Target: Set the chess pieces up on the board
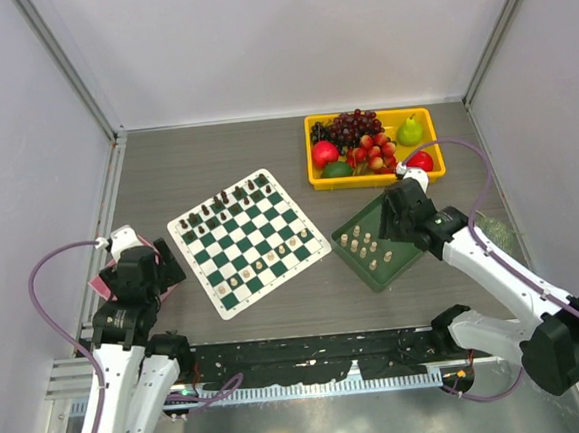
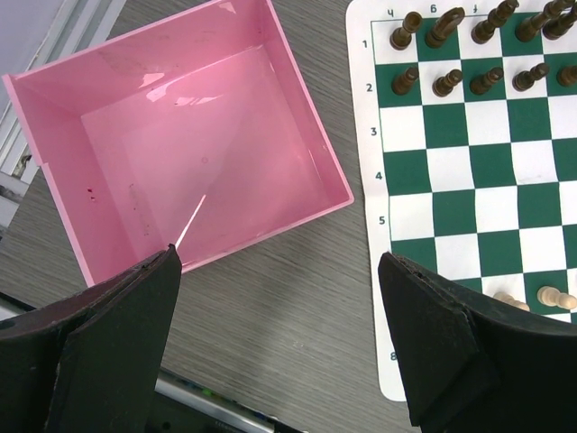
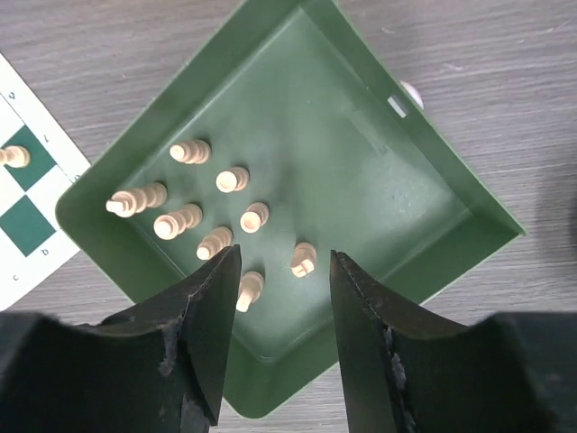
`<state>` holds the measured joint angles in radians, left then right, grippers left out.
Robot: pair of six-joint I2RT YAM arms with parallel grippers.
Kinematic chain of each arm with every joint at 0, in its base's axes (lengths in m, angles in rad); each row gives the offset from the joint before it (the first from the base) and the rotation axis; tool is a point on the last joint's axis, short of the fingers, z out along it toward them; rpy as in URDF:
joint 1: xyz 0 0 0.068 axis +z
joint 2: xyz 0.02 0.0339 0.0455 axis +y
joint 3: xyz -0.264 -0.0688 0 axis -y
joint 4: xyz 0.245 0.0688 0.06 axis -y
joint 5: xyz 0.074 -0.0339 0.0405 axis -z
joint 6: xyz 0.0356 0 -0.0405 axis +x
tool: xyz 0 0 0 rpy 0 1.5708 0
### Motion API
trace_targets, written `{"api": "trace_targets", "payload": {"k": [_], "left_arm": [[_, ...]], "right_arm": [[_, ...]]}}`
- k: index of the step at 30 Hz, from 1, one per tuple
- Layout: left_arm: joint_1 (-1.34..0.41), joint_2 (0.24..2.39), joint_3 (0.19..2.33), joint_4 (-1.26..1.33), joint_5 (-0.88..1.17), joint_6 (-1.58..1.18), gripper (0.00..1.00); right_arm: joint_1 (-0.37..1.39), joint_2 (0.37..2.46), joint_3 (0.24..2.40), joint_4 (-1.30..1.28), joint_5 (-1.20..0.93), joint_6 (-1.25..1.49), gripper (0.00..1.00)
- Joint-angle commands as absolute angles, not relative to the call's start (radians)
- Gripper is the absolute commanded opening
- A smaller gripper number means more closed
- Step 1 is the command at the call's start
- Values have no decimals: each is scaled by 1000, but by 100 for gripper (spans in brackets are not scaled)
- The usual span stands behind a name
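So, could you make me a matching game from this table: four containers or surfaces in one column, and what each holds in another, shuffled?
Column one:
1. pink plastic box
2. dark green square tray
3. yellow plastic bin
4. green-and-white checkered board

Column two:
A. fruit
B. rows of dark brown chess pieces
C. nothing visible inside
D. only cream chess pieces

Pairs: 1-C, 2-D, 3-A, 4-B.

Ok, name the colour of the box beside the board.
Pink box, clearest in the left wrist view.
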<state>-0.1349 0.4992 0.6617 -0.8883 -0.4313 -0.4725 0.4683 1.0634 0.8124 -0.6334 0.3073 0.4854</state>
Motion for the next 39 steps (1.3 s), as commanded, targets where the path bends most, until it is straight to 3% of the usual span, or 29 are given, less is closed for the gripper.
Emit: {"api": "trace_targets", "payload": {"k": [1, 17, 39], "left_arm": [[-126, 509, 680, -867, -422, -482, 99], [-126, 514, 680, -867, -423, -485, 99], [-124, 518, 681, -867, -419, -482, 99]], "right_arm": [[437, 1094, 788, -598, 229, 454, 50], [434, 1321, 819, -500, 133, 390, 42], [433, 1402, 801, -451, 129, 380, 33]]}}
